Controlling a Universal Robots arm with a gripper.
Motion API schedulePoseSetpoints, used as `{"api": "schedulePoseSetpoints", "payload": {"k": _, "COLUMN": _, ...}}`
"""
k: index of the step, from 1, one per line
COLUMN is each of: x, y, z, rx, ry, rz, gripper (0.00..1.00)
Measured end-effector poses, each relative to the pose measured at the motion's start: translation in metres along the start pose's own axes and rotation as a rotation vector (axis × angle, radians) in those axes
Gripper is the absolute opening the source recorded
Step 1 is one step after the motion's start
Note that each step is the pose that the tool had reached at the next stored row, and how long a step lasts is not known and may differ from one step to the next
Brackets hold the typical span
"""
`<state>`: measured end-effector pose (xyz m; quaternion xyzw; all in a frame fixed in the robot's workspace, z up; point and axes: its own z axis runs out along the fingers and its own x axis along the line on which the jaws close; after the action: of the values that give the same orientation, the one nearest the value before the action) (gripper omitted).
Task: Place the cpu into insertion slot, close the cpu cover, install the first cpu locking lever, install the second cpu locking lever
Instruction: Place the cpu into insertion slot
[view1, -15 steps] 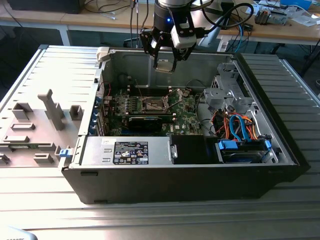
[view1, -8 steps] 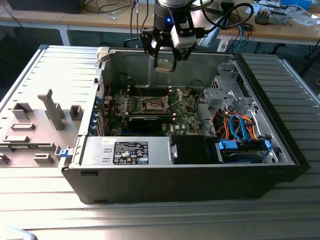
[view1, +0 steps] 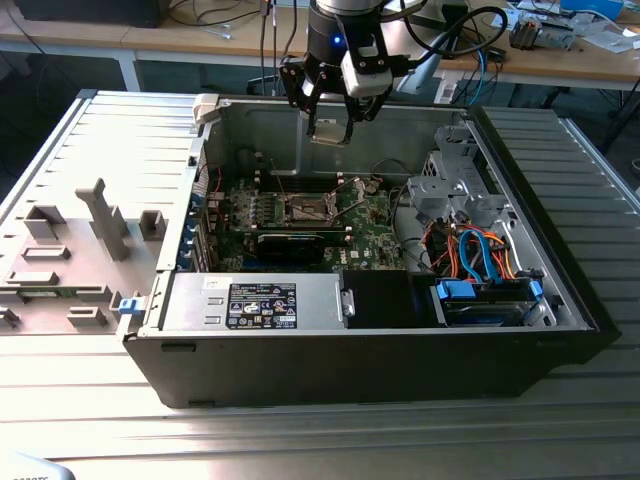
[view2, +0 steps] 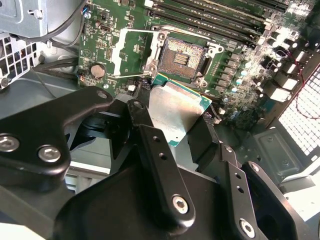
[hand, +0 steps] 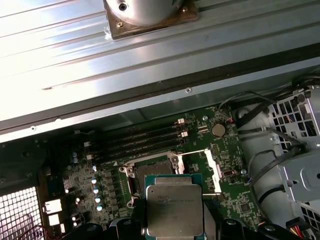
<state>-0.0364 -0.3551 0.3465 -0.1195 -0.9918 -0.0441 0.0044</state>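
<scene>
The gripper (view1: 330, 128) clenches its fingers (view2: 150, 145) on the cpu (view2: 176, 112) above an open computer case (view1: 350, 345); its insertion slot (view2: 182, 56) looks empty.

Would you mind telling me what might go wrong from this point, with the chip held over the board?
The gripper holds the cpu by its edges above the open insertion slot; a slip could drop it onto the exposed contacts. The opened cpu cover lies right beside the slot, so a finger might catch it on the way down.
</scene>
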Motion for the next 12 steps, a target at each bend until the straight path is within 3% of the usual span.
{"api": "schedulePoseSetpoints", "payload": {"k": 12, "x": 0.0, "y": 0.0, "z": 0.0, "rx": -0.0002, "ry": -0.0009, "rz": 0.011, "gripper": 0.54}}
